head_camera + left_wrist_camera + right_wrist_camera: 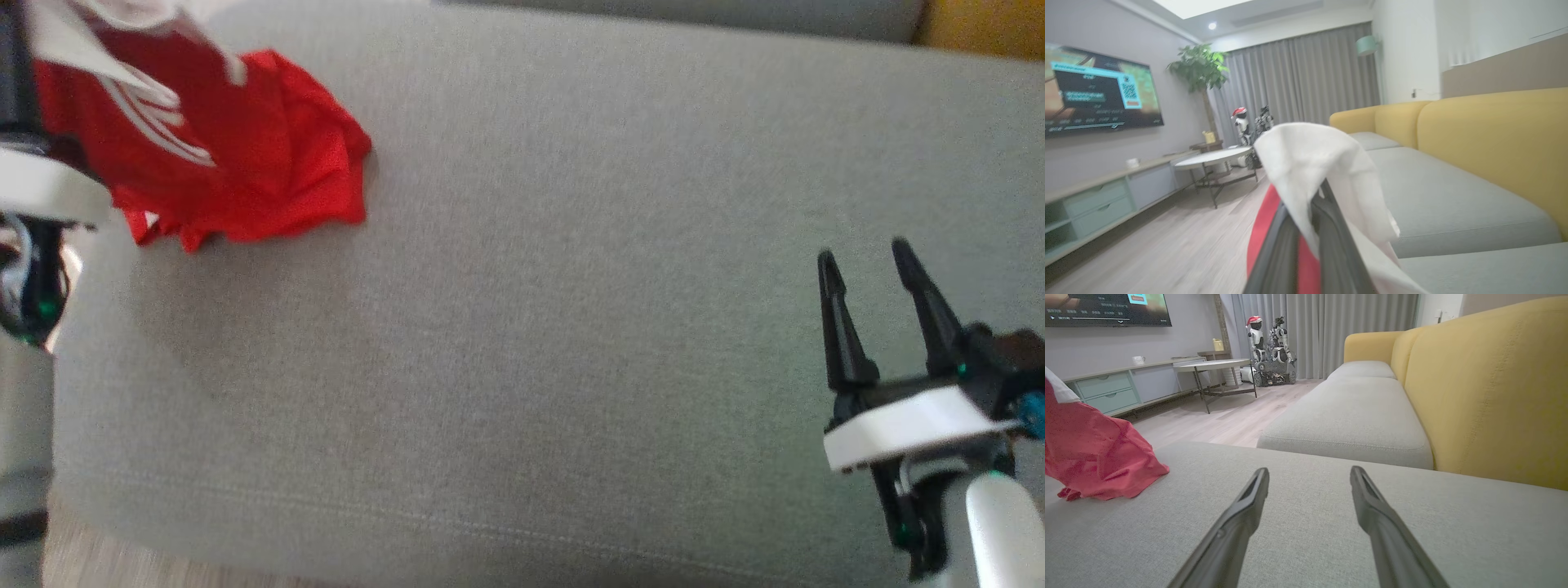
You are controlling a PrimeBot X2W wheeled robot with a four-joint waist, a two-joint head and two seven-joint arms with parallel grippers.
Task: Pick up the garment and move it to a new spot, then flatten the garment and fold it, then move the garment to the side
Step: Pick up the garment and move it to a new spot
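My left end effector (1310, 212) pinches the soft red-and-white cloth garment (245, 155), upper left in the head view, its lower part on the grey sofa cushion (571, 327). My right end effector (863, 253) is spread, empty. I judge it light, limp: grip a hem.

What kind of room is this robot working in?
Most likely a home living room: there is a yellow-backed sofa, a wall television, a low table and long grey curtains.
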